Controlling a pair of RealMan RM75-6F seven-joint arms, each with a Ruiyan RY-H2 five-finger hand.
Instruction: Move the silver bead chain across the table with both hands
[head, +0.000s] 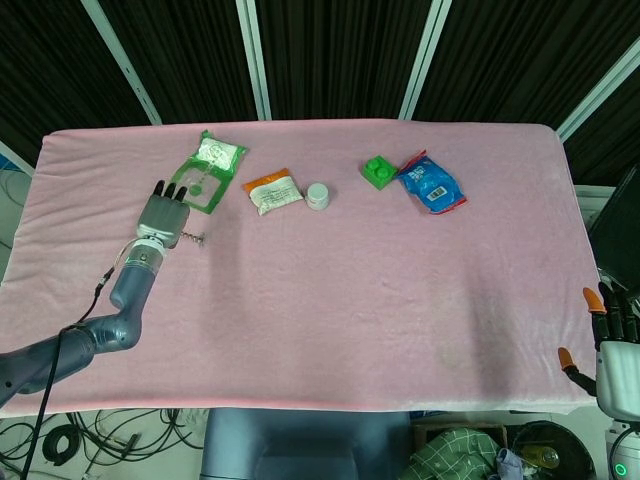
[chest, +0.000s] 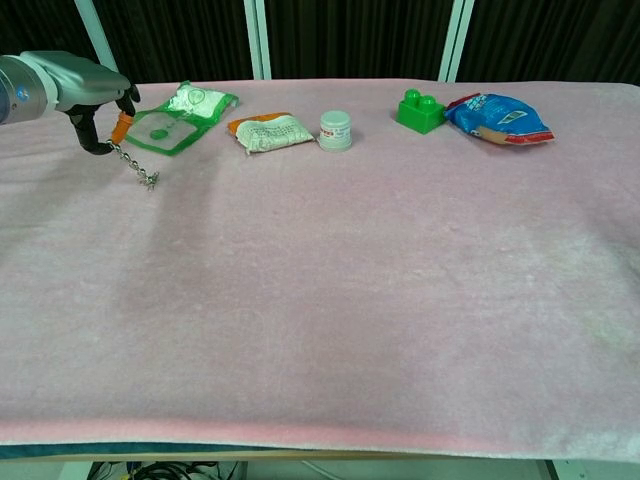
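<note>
The pink table (head: 330, 300) is biggest. The left hand (chest: 85, 95) pinches the silver bead chain (chest: 133, 166) near the far left corner (its low end touches the cloth). The right hand (head: 612, 345), fingers apart and holding nothing, waits off the near right corner.

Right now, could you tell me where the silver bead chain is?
In both views the silver bead chain is at the table's far left, hanging from the left hand, its lower end near the cloth, just in front of the green packet.
</note>
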